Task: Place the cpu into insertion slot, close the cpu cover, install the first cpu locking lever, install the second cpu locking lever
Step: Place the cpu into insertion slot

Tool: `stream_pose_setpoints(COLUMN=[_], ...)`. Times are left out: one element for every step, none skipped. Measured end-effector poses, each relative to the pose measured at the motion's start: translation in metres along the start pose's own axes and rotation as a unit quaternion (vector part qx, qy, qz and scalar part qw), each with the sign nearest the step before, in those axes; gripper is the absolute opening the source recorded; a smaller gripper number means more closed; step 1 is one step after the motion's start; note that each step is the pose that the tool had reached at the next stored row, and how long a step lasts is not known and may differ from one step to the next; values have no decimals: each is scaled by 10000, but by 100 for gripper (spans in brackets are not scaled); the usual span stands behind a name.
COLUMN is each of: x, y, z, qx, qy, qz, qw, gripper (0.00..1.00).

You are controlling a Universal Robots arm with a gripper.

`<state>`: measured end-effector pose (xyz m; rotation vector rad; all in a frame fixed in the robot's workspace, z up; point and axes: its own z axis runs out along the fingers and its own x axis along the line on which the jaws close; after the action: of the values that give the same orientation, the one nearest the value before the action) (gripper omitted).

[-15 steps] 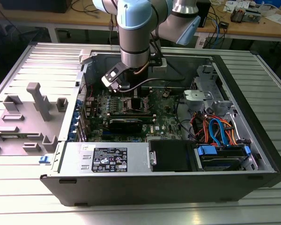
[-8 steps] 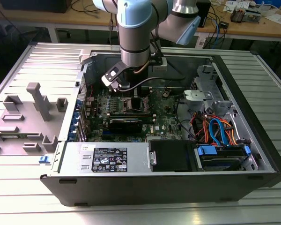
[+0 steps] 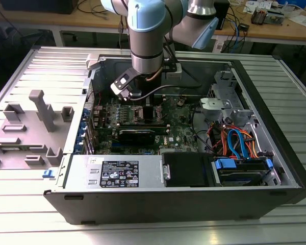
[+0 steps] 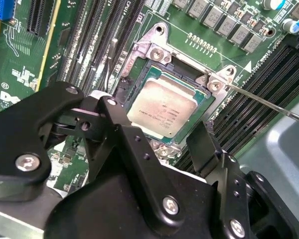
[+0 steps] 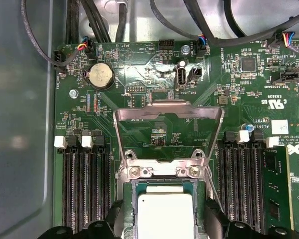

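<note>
The cpu (image 4: pixel 165 110) lies in the insertion slot (image 4: pixel 187 73), its silver top facing up and, as far as the second wrist view shows, flat and square within the dark rim. The gripper (image 4: pixel 157 122) is released, its black fingers (image 4: pixel 202 144) spread to either side of the chip and apart from its edges. The step in hand appears to be the end of the placing. To do it well, the fingers should stay wide and leave straight up along the socket's axis, so that no pad catches a chip edge and tips it off the contacts. In the first wrist view the cpu cover (image 5: pixel 167 105) stands raised on its hinge past the socket, not yet closed. A thin locking lever (image 4: pixel 261 101) juts out at one corner, close to one finger, and could snag it. Long black memory slots (image 5: pixel 84 184) flank the socket on both sides, and black cables (image 5: pixel 209 27) hang over the board's far edge.
</note>
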<state>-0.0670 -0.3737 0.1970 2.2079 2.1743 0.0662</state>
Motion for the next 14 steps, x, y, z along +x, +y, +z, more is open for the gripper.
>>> stream_pose_setpoints(x=[0, 0, 0, 0, 0, 0, 0, 0, 0, 0, 0, 0, 0, 0], y=[0, 1, 2, 3, 4, 5, 6, 8, 9, 10, 11, 12, 14, 15], z=[-8, -27, -46, -66, -87, -105, -122, -144, -164, -179, -206, -222, -244, -254], qx=[-1, -1, 0, 1, 1, 2, 3, 3, 4, 4, 6, 7, 10, 12], qy=[0, 0, -1, 0, -1, -1, 0, 0, -1, -1, -1, -1, -1, 0], qz=[1, 1, 1, 1, 1, 1, 1, 1, 1, 1, 1, 1, 1, 1], qw=[10000, 10000, 10000, 10000, 10000, 10000, 10000, 10000, 10000, 10000, 10000, 10000, 10000, 10000], gripper=[74, 74, 74, 74, 74, 74, 74, 74, 74, 74, 74, 74, 74, 73])
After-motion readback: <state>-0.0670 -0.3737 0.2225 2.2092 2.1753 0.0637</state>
